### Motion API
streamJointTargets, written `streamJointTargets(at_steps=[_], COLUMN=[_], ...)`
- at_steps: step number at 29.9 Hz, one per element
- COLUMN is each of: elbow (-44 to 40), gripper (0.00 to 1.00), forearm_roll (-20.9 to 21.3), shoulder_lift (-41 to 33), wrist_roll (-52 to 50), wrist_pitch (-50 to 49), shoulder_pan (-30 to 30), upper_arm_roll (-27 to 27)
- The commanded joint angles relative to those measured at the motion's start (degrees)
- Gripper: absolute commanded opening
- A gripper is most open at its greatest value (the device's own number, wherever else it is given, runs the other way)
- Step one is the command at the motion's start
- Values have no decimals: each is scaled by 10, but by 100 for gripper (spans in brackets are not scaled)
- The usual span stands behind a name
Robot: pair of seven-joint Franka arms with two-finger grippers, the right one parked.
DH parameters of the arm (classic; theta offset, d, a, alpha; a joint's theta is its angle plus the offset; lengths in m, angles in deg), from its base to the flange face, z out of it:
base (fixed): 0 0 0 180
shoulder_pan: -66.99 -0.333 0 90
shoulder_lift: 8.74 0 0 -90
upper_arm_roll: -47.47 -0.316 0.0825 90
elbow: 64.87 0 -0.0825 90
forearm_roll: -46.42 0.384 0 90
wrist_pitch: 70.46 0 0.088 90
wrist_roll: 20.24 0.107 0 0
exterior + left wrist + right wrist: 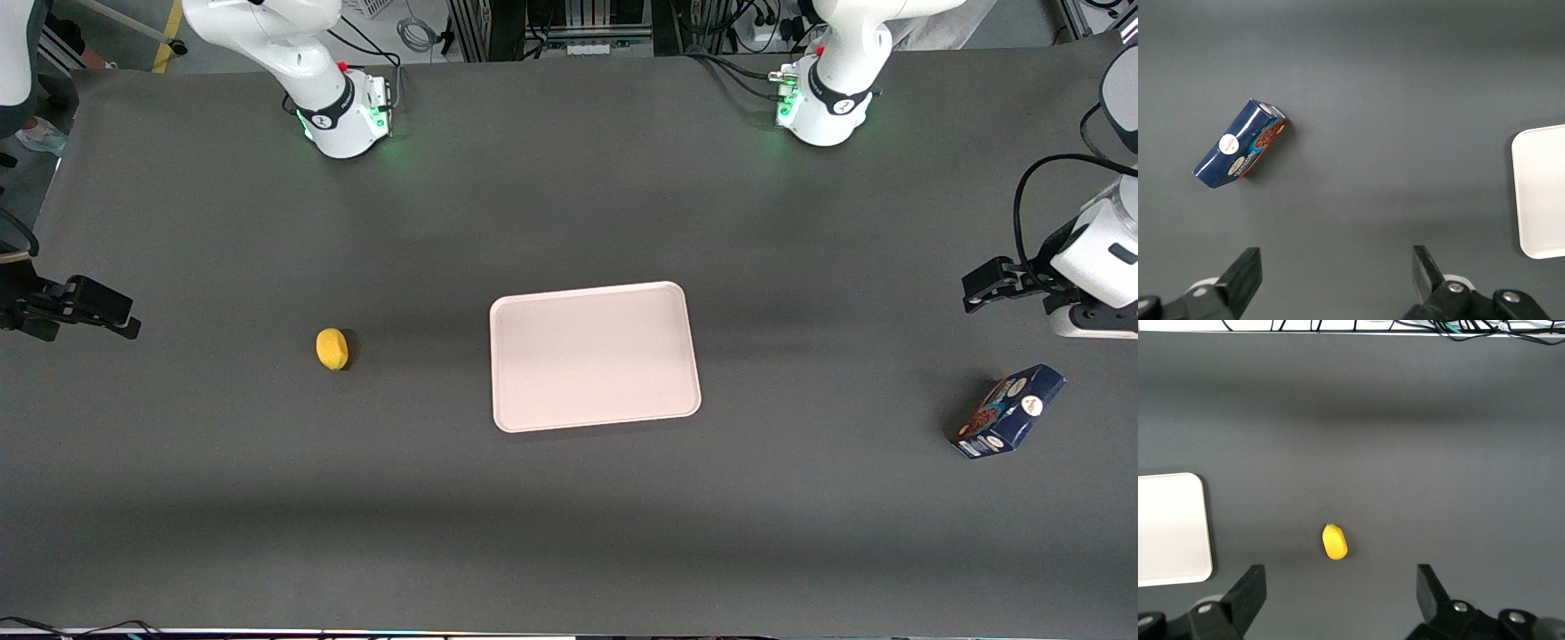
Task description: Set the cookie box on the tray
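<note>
Dark table [569, 551]; end effector [1335, 277] open above cookie box [1239, 145].

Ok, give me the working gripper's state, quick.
Gripper: open, holding nothing, above the bare table, apart from the cookie box.

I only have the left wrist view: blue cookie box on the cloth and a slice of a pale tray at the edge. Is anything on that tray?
Observer: No. The front view shows the whole tray bare.
Operator: Anything else on the table I can't see?
Observer: A small yellow lump, beside the tray toward the parked arm's end.
Operator: Where does my gripper sit against the box?
Observer: The gripper hangs open, farther from the front camera than the cookie box, not touching it.
</note>
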Motion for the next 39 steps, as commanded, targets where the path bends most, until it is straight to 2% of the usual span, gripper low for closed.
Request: streamJointTargets(at_steps=[1, 39], elbow=[-5, -15], gripper=[100, 100], forearm_roll=[7, 7], shoulder_lift=[-4, -5], wrist_roll=[-9, 2], wrist_pitch=[-13, -35], shoulder_pan=[6, 5], upper_arm_roll=[-4, -7])
